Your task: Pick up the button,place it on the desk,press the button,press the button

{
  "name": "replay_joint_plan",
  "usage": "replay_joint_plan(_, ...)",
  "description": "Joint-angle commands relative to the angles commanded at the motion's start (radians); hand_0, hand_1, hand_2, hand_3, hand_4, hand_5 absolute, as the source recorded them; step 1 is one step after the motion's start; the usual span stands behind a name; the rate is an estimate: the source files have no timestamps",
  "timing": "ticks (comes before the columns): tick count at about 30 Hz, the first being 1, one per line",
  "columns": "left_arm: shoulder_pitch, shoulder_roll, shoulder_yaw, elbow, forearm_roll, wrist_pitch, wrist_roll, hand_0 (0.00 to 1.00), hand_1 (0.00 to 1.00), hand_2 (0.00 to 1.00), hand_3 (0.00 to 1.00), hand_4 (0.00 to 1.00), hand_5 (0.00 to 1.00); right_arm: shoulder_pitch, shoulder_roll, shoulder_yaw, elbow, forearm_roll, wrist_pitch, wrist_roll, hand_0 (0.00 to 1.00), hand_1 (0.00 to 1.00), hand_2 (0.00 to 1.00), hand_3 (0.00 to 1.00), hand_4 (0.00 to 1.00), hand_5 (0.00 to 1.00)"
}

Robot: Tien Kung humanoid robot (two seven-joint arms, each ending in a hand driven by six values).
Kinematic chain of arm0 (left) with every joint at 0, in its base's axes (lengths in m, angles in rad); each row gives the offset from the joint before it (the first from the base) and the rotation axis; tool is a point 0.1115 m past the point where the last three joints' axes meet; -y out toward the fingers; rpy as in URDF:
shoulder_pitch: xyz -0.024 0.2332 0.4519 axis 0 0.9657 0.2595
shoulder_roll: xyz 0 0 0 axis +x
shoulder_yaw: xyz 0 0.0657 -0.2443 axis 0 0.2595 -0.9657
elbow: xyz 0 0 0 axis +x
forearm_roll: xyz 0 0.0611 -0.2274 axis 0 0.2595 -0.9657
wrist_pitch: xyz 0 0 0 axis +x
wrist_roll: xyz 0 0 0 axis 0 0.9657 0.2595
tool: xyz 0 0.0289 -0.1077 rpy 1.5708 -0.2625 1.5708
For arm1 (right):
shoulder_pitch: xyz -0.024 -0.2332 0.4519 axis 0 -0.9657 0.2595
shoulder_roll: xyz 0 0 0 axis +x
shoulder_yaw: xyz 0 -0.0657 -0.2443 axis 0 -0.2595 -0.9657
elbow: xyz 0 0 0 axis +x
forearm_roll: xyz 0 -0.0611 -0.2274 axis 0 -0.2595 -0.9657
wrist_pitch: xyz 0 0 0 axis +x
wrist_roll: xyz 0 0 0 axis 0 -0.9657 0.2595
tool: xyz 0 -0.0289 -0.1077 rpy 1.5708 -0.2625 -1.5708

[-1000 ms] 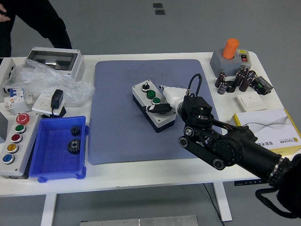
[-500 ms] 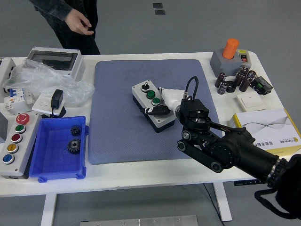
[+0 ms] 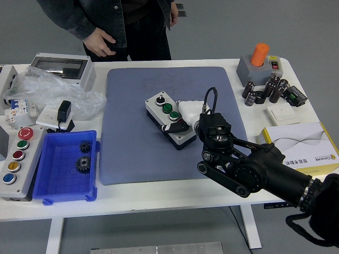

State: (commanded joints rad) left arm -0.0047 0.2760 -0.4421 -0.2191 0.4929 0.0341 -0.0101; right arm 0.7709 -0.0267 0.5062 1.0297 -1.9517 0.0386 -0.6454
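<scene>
Head view: right robot hand (image 3: 183,119) fingertip (black) touches button box (image 3: 170,119).

Even, bright overhead lighting; soft, short shadows beneath the white rectangular table (image 3: 159,198). Mild glare on the crumpled clear plastic bag (image 3: 50,90), far left. Focus sharp throughout.
</scene>
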Motion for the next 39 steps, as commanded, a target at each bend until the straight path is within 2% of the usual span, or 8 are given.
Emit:
replay_joint_plan(17,0.008,0.000,-0.003,0.001,-0.006,0.003,-0.005,0.594,0.623,0.588,0.607,0.553,0.205,0.011,-0.024,-0.066,0.047,-0.053,0.040,0.000,0.157,0.400,0.491,0.636,0.639,0.240)
replay_joint_plan(18,0.008,0.000,-0.003,0.001,-0.007,0.003,-0.005,0.593,0.624,0.589,0.609,0.552,0.200,0.012,-0.026,-0.069,0.050,-0.056,0.038,0.000,0.074,0.347,0.450,0.571,0.621,0.215)
replay_joint_plan(23,0.007,-0.001,-0.007,0.001,-0.007,0.003,-0.007,0.593,0.624,0.589,0.609,0.552,0.200,0.020,-0.045,-0.095,0.070,-0.067,0.017,0.000,0.074,0.347,0.450,0.571,0.621,0.215)
replay_joint_plan(24,0.007,0.000,-0.007,0.001,-0.006,0.003,-0.008,0.593,0.626,0.590,0.609,0.554,0.203,0.023,-0.049,-0.101,0.075,-0.068,0.012,0.000,0.081,0.367,0.447,0.561,0.577,0.144)
replay_joint_plan(29,0.005,0.001,-0.009,0.001,-0.007,0.003,-0.009,0.593,0.626,0.590,0.609,0.554,0.203,0.039,-0.078,-0.130,0.096,-0.076,-0.023,0.000,0.081,0.367,0.447,0.561,0.577,0.144)
replay_joint_plan(30,0.004,0.002,-0.008,0.001,-0.007,0.004,-0.009,0.592,0.627,0.589,0.609,0.556,0.206,0.044,-0.086,-0.138,0.101,-0.077,-0.030,0.000,0.107,0.379,0.446,0.553,0.560,0.066)
replay_joint_plan(35,0.002,0.002,-0.008,0.001,-0.009,0.004,-0.010,0.592,0.627,0.589,0.609,0.556,0.206,0.073,-0.124,-0.191,0.127,-0.089,-0.058,0.000,0.107,0.379,0.446,0.553,0.560,0.066)
replay_joint_plan(39,0.001,0.002,-0.011,0.001,-0.009,0.004,-0.012,0.587,0.629,0.590,0.608,0.559,0.213,0.090,-0.150,-0.230,0.140,-0.080,-0.073,0.000,0.128,0.371,0.437,0.507,0.492,0.002)
